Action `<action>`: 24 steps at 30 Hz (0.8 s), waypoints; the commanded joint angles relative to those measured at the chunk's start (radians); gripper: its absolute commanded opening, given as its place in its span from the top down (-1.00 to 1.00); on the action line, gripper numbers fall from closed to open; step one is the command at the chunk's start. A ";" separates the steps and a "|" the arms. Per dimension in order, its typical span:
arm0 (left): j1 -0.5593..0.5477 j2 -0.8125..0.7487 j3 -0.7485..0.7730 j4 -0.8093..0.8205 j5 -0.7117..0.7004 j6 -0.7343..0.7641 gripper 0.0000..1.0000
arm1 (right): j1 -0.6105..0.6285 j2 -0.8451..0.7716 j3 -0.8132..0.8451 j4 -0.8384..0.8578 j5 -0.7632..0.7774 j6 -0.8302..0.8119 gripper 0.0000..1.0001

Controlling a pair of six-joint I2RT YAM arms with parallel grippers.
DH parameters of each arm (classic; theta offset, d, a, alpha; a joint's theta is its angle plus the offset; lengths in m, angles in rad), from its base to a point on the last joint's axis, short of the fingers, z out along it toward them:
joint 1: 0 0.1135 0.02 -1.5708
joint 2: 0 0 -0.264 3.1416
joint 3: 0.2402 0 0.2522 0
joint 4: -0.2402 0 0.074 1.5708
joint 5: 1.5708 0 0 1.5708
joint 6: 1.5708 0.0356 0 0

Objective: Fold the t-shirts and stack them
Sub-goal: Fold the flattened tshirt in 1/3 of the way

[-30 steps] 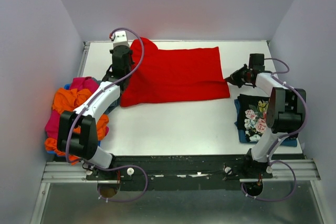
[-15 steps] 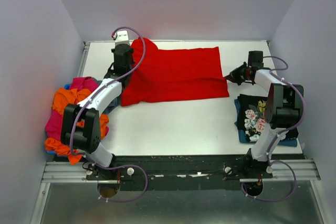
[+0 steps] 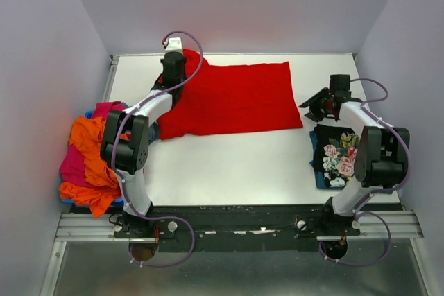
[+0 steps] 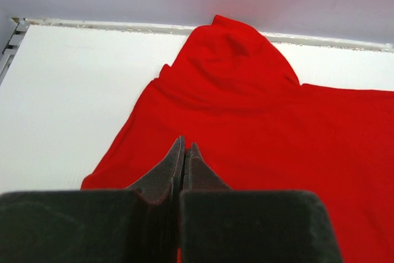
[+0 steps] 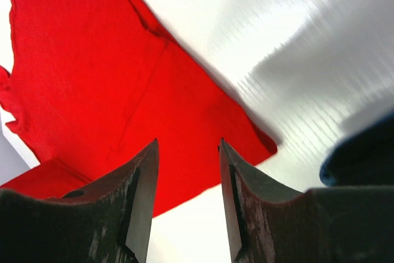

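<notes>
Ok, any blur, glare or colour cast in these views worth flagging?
Right wrist view: streaky blur across the table, the red shirt clearer. Left wrist view: crisp, shirt folds readable. Top view: even light, faint pink cast on the back wall above the shirt.

Red t-shirt (image 3: 236,98): soft matt cloth, faintly creased. Table (image 3: 229,164): smooth white surface, slight sheen. My right fingers (image 5: 117,214): matt black, grainy, scuffed.

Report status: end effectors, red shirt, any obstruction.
Left end effector shut over the red shirt, far-left corner. Right end effector open, empty, at its right edge. Shirt flat, far-left corner bunched; nothing blocking.
</notes>
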 commanded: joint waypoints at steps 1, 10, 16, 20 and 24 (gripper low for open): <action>0.007 0.048 0.052 0.016 0.022 0.005 1.00 | 0.046 -0.062 -0.057 -0.065 0.116 -0.035 -0.02; 0.018 0.113 0.075 0.003 -0.011 0.011 1.00 | 0.101 0.002 -0.085 -0.093 0.183 0.011 0.05; 0.029 0.136 0.098 0.009 0.014 0.011 1.00 | 0.101 0.028 -0.079 -0.106 0.251 0.036 0.07; 0.032 0.144 0.136 -0.026 0.035 -0.001 0.93 | 0.101 0.051 -0.054 -0.131 0.269 0.059 0.17; 0.032 0.142 0.185 -0.098 0.048 -0.036 0.27 | 0.101 0.074 -0.022 -0.152 0.281 0.071 0.23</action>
